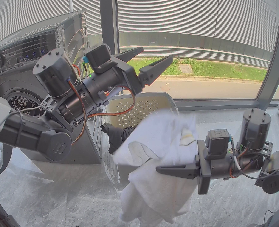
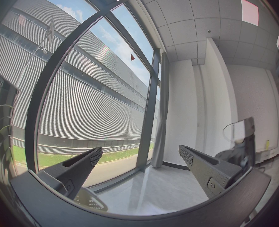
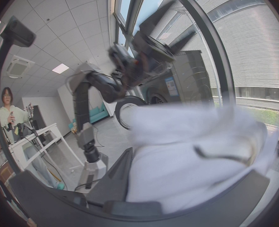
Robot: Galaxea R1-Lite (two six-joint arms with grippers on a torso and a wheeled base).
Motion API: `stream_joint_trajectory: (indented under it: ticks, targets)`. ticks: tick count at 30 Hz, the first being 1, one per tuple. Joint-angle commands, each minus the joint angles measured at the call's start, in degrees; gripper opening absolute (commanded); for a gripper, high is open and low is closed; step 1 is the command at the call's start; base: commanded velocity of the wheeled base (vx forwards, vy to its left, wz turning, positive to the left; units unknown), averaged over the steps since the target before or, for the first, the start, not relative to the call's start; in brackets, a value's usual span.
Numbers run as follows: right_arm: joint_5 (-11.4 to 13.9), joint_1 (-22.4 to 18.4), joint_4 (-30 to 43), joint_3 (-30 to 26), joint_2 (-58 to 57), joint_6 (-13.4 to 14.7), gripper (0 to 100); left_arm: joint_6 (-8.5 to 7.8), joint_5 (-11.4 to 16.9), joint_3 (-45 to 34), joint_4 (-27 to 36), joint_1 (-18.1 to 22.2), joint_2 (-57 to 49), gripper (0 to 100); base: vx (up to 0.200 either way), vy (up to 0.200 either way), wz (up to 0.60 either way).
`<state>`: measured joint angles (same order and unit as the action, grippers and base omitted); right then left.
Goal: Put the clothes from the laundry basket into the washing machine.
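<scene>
My right gripper is clamped on a white garment, lifted just in front of the basket. The cloth drapes over my far finger and hangs down past the basket's front rim toward the floor. A black garment sits at the basket's left side (inside or over the rim, I cannot tell). My left gripper hangs above the basket, pointing toward the window, its fingers spread wide with nothing between them. The washer stands just left of the basket, its drum opening uncovered
</scene>
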<state>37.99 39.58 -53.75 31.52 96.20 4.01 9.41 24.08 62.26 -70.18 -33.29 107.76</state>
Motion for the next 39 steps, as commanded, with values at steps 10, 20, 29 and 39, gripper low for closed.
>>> stream_joint_trajectory:
  ticks: [10, 20, 29, 39]
  targets:
    - [-0.11, 0.41, -0.04, -5.16, -14.81, 6.45, 0, -0.53, 8.09, -16.38, -19.82, 5.34, 1.92, 100, 0.0, 0.0, 0.0]
    - [-0.11, -0.47, -0.04, -4.37, -15.42, 7.06, 0, -6.25, 19.78, -35.89, -19.73, -1.95, -9.06, 100, 0.0, 0.0, 0.0]
    - [-0.28, -0.47, -0.04, 0.47, -14.99, 8.56, 0, -6.6, 19.96, -41.87, -19.73, -7.75, -9.33, 100, 0.0, 0.0, 0.0]
    - [-0.46, 0.14, -0.04, 2.05, -15.34, 8.65, 0, -7.3, 19.61, -42.66, -19.64, -6.26, -3.17, 100, 0.0, 0.0, 0.0]
